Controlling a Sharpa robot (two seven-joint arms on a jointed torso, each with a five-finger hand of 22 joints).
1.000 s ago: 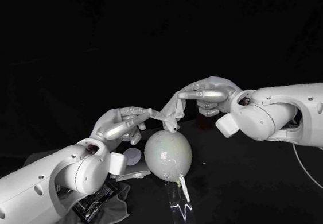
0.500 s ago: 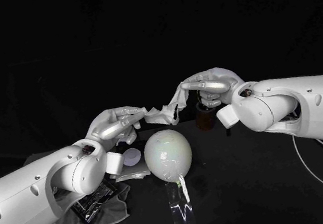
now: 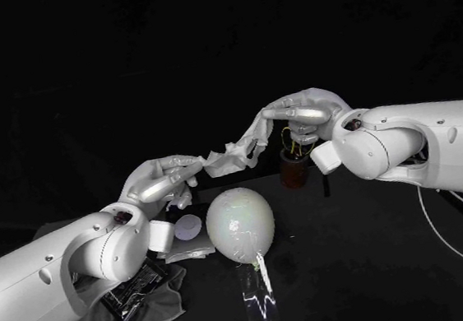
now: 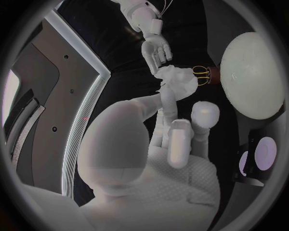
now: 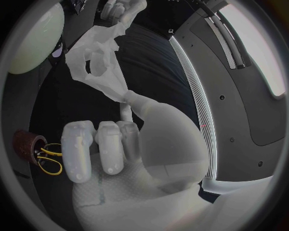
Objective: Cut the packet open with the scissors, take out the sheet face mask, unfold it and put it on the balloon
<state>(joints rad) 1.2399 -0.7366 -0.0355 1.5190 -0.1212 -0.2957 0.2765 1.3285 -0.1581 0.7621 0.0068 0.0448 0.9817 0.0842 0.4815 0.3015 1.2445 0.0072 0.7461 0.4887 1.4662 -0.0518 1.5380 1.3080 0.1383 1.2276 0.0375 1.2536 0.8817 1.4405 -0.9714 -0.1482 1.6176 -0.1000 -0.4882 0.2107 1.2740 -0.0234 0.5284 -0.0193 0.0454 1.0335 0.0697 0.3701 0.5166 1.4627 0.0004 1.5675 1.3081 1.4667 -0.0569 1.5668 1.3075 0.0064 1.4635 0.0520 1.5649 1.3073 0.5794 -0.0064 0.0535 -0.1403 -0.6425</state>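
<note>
The brown cup [image 5: 25, 144] hides half the scissors [image 5: 49, 160]; the left arm [image 3: 48, 283] covers part of the cloth [image 3: 148, 312].

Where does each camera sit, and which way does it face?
Head view: on the robot's head, looking down at the table; both arms enter, the left hand and right hand holding the sheet mask between them.
Left wrist view: behind the left hand, facing along its fingers toward the sheet mask.
Right wrist view: behind the right hand, likewise facing the sheet mask.
Shared: all three show the sheet mask and the balloon.

White mask [image 3: 235, 154], pearly balloon [image 3: 240, 224] (yellow scissors [image 3: 291, 140])
</note>
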